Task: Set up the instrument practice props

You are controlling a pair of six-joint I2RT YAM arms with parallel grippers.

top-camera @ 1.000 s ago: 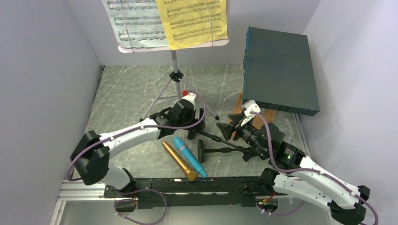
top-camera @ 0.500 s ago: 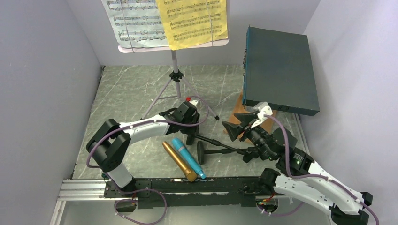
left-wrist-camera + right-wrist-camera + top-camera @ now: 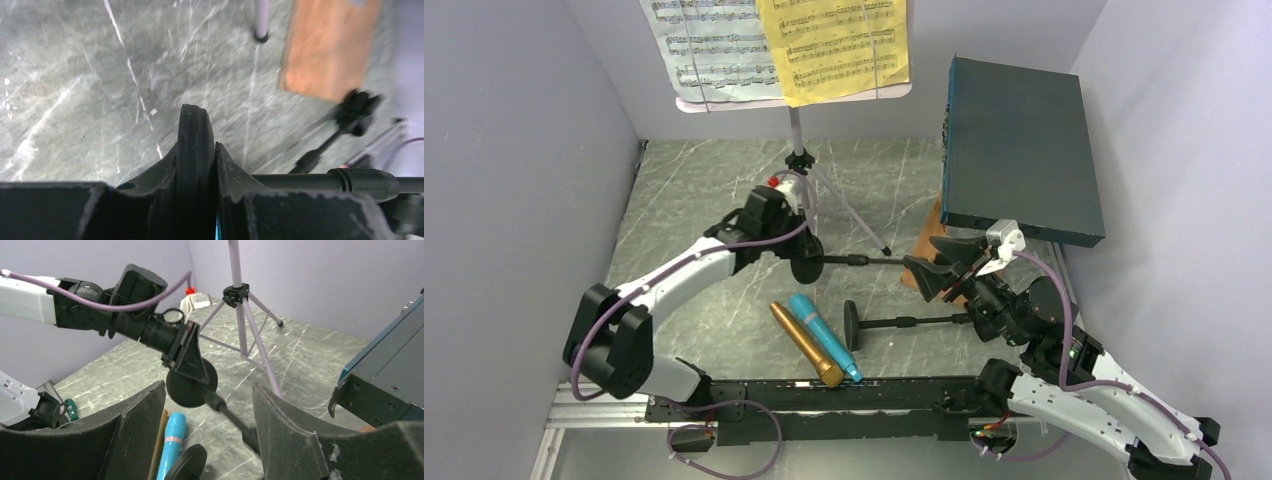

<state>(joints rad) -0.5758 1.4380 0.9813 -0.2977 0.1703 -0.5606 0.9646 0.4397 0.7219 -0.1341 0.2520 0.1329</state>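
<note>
Left jaws narrow, clamped across the round base (image 3: 196, 135) of one mic holder (image 3: 854, 261). The base stands on edge and looks raised off the tabletop (image 3: 684, 200), stem pointing to 3 o'clock. The stem's far end is hidden behind the right jaws, which stand wide; we can't tell if they touch it. Second mic holder (image 3: 852, 322) lies flat at 5 o'clock of the held base. Gold microphone (image 3: 804, 342) and blue microphone (image 3: 824, 335) lie side by side at 6 o'clock. Music desk (image 3: 794, 97) stands on its tripod legs (image 3: 799, 160) at 12 o'clock, carrying white page (image 3: 709, 45) and yellow page (image 3: 834, 45).
</note>
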